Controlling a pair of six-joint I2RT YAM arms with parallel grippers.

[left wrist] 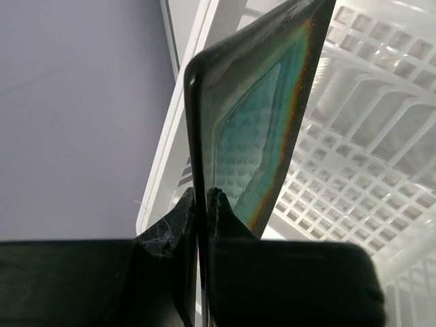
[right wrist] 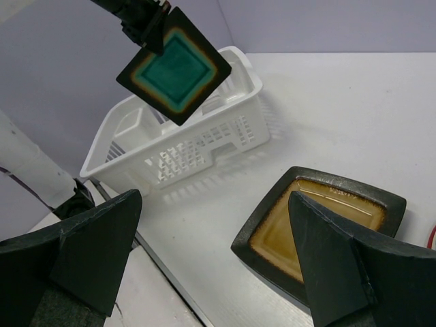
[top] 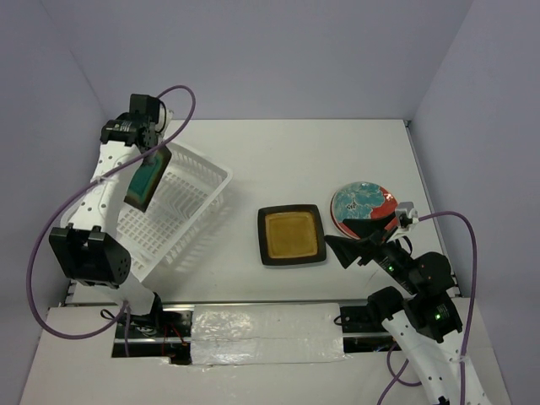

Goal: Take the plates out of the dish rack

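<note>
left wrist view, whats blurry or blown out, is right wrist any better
Left wrist: the left gripper, shut on the teal-green square plate, is dark and soft; the glaze mirrors the dish rack lattice, nearly blown out. Right wrist: plate and rack sharp, right gripper a dark silhouette.

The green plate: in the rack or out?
Out. The left gripper holds the plate by its edge, in the air above the rack.

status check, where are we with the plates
Left gripper shut on teal plate, above dish rack. Right gripper open, empty. Yellow plate, red plate on table.
</note>
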